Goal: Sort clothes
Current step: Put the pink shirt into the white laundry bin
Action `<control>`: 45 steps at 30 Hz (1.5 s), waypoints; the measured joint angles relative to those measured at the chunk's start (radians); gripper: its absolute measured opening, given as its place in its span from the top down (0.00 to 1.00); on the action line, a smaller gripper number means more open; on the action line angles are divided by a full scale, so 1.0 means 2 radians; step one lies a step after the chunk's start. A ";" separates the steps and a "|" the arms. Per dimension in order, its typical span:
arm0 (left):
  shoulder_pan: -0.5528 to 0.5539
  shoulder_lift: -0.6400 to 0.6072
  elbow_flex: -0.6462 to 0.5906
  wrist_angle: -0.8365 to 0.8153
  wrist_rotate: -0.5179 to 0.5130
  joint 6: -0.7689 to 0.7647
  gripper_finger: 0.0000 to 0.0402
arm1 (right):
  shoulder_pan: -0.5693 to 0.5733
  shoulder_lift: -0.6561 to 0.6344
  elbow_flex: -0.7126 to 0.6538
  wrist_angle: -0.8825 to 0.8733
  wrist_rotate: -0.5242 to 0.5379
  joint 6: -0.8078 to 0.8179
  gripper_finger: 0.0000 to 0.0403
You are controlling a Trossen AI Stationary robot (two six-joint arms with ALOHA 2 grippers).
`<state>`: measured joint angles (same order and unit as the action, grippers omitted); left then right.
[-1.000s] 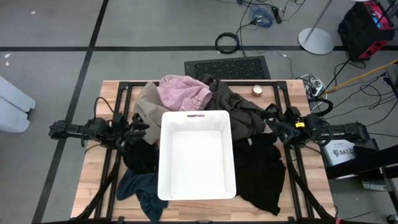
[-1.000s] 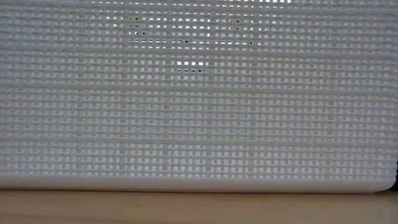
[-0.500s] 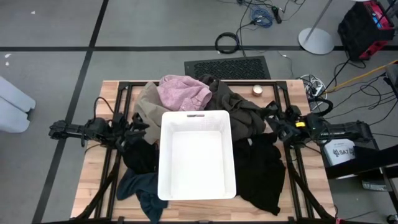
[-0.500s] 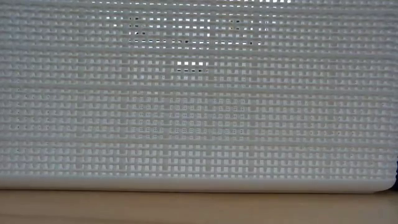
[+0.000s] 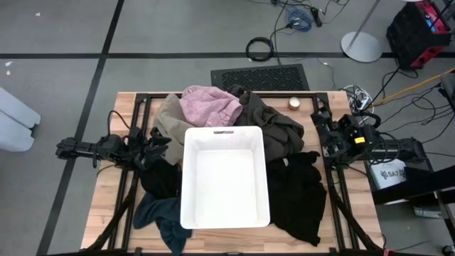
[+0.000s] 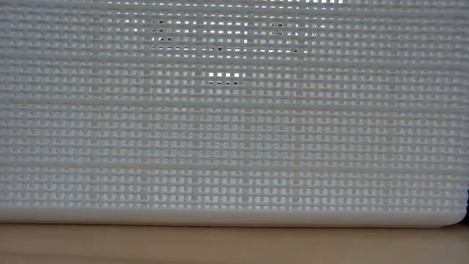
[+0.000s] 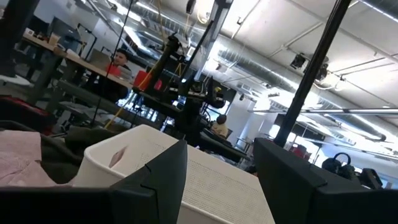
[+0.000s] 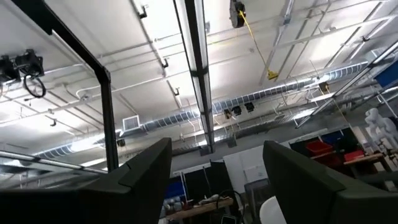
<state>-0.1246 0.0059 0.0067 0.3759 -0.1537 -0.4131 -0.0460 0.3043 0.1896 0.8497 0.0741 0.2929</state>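
Observation:
The clothes lie on the table around a white bin [image 5: 226, 178]. At its far side are a pink garment [image 5: 210, 105], a tan-beige one [image 5: 169, 117] and an olive-brown one [image 5: 274, 124]. A black garment [image 5: 298, 192] is at its right; another black one [image 5: 162, 178] and a dark teal one [image 5: 163, 217] are at its left. My left gripper [image 5: 160, 146] hovers open beside the bin's left wall, above the black cloth; between its fingers [image 7: 217, 174] shows only the bin. My right gripper [image 5: 321, 128] is open, raised and tipped upward right of the olive-brown garment, with only the room beyond between its fingers [image 8: 217, 180].
The bin's mesh wall [image 6: 234, 132] fills the low view. A small round object [image 5: 294, 103] sits near the table's far right corner. Black frame rails [image 5: 135, 121] run along both table sides. A person [image 7: 118, 59] sits in the room beyond.
My right gripper has risen and tipped upward, drawing back a little from the olive-brown garment toward the table's right edge, still open and holding nothing. The clothes and the bin have stayed where they were.

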 joint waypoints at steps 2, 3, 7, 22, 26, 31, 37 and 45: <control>0.000 0.000 0.000 0.000 0.000 0.000 0.52 | 0.000 0.001 0.007 0.000 -0.001 -0.005 0.40; 0.000 0.000 0.000 0.000 0.000 0.000 0.52 | 0.000 0.000 0.011 0.001 -0.001 -0.009 0.40; 0.000 0.000 0.000 0.001 0.007 -0.001 0.52 | 0.000 0.001 0.034 -0.015 -0.015 -0.022 0.40; -0.035 0.000 0.000 -0.116 0.064 -0.066 0.52 | 0.020 0.222 0.184 -0.019 -0.090 -0.049 0.40; -0.055 0.000 0.000 -0.145 0.063 -0.066 0.52 | 0.035 0.305 0.241 -0.025 -0.132 -0.048 0.40; -0.066 0.001 0.000 -0.178 0.061 -0.055 0.52 | 0.062 0.396 0.323 -0.065 -0.145 -0.049 0.40; -0.066 0.000 0.000 -0.172 0.023 0.017 0.52 | 0.101 0.506 0.448 -0.151 -0.145 -0.073 0.40; -0.066 0.000 0.000 -0.171 0.012 0.070 0.52 | 0.129 0.636 0.615 -0.304 -0.143 -0.117 0.40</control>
<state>-0.2569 0.0063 0.0067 0.0334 -0.1294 -0.2737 0.2124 1.5761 1.4199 0.2423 -0.2125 0.0586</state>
